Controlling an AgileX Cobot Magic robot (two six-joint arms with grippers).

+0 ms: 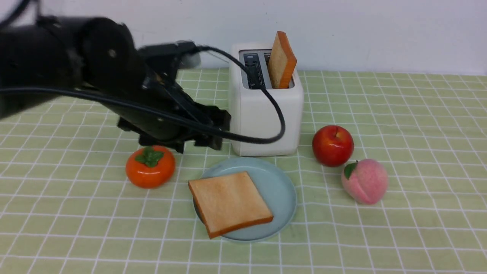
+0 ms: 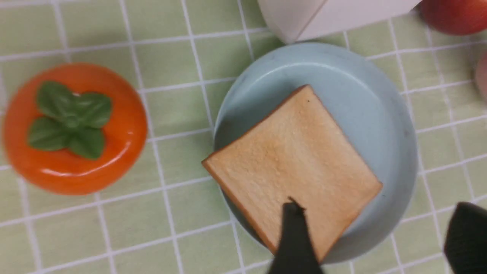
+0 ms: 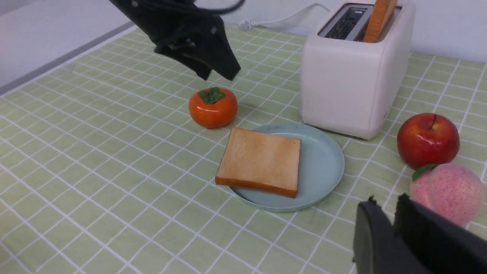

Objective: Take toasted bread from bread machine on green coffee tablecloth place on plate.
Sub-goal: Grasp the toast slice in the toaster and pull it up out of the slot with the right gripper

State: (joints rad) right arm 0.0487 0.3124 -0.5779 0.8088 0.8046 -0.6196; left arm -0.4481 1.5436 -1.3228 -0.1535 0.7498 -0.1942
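Left gripper (image 3: 220, 75): your left tool hangs above the cloth behind the persimmon, fingers (image 2: 293, 236) spread wide and holding nothing; in its wrist view one finger overlaps a corner of the toasted slice.
Right gripper (image 3: 384, 203): seen only in its own wrist view, high above the table; its fingers seem drawn close together, with nothing between them.
Toasted slice (image 1: 230, 203): lies flat on the plate, its left and near corners overhanging the rim.
Second slice (image 1: 281, 61): stands in the bread machine's right slot, about half of it showing and leaning slightly; the left slot is empty.
Bread machine (image 1: 266, 118): white, upright, just behind the plate; thin white cord (image 3: 289, 21) trails behind it.
Plate (image 1: 279, 186): pale blue-grey, on the cloth in front of the bread machine.
Green coffee tablecloth (image 1: 418, 114): covers the whole table.
Persimmon (image 1: 150, 167): left of the plate, apart from it.
Apple (image 1: 333, 145): right of the bread machine.
Peach (image 1: 364, 182): just beside the apple, nearer you.
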